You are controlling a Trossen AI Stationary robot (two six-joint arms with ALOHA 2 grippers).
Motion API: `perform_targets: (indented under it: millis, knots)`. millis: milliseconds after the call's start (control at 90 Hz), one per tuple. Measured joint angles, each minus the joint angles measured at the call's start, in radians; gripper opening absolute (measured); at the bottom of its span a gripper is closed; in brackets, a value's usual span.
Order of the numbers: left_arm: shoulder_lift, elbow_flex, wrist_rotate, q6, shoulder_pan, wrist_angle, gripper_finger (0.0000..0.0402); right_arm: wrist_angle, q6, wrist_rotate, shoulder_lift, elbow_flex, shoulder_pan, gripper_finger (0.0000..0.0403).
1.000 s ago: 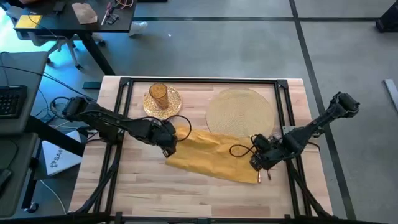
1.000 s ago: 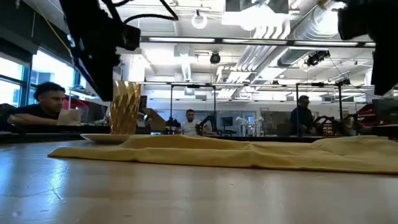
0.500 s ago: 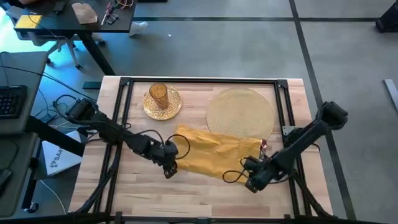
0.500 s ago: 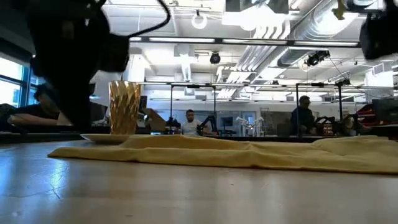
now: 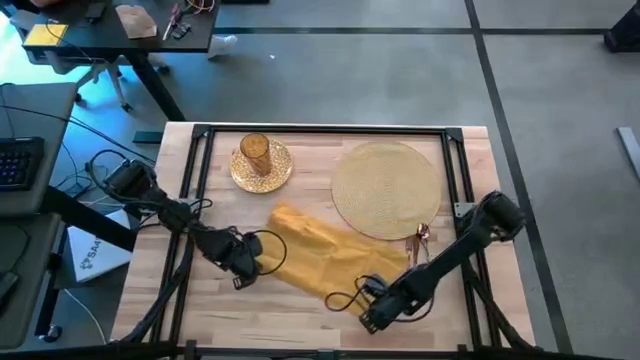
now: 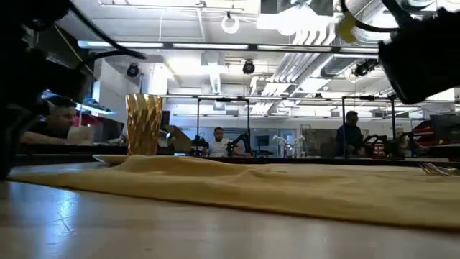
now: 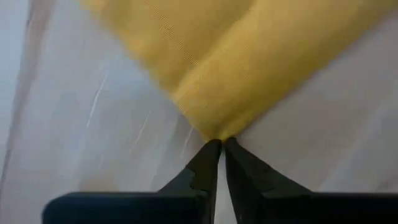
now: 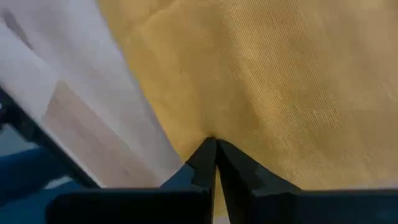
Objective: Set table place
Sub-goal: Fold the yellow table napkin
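The yellow napkin [image 5: 318, 256] lies rumpled and slantwise on the wooden table [image 5: 300, 320]; in the low view the napkin [image 6: 251, 188] lies low across the tabletop. My left gripper [image 5: 243, 276] is shut on its near-left corner. At its near-right end my right gripper [image 5: 372, 318] is shut too. The round woven placemat [image 5: 385, 188] lies bare at the far right. The amber glass [image 5: 255, 152] stands on the gold plate [image 5: 262, 168] at the far left. Copper cutlery [image 5: 421, 240] lies beside the placemat's near edge. My left gripper pinches a folded corner of the napkin [image 7: 217, 132] between its two fingertips, coming in low along the table. The cloth fans out beyond the tips and lies on the wood. My right gripper pinches the napkin's edge [image 8: 210, 138] between its fingertips, low over the table. The cloth spreads away from the tips, resting on the table.
A black frame rail [image 5: 320, 130] runs around the tabletop. Bare wood lies along the near edge. A dark desk [image 5: 130, 30] and a keyboard [image 5: 18, 160] stand off the table at the left. People sit in the room behind.
Both grippers have gone toward the table's near edge and to the left, staying shut on the napkin. The napkin has slid with them, away from the placemat, and now lies more slantwise. The cutlery by the placemat has come into view.
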Motion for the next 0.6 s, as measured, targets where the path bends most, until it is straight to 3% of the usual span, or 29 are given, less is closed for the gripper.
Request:
perform_targets:
  millis: [156, 322, 444, 600]
  knots:
    - [-0.047, 0.000, -0.012, -0.226, -0.031, -0.022, 0.0021, -0.147, 0.007, 0.003, 0.006, 0.109, -0.006, 0.0000]
    - [-0.117, -0.040, -0.020, -0.513, -0.041, -0.001, 0.0066, -0.329, 0.002, 0.081, -0.040, 0.219, -0.029, 0.0000]
    - [-0.185, -0.118, -0.052, -0.662, -0.040, 0.113, 0.0110, -0.393, -0.031, 0.113, -0.094, 0.237, -0.070, 0.0013]
    - [-0.242, -0.217, -0.087, -0.817, -0.034, 0.282, 0.0156, -0.430, -0.186, 0.147, -0.158, 0.230, -0.144, 0.0060]
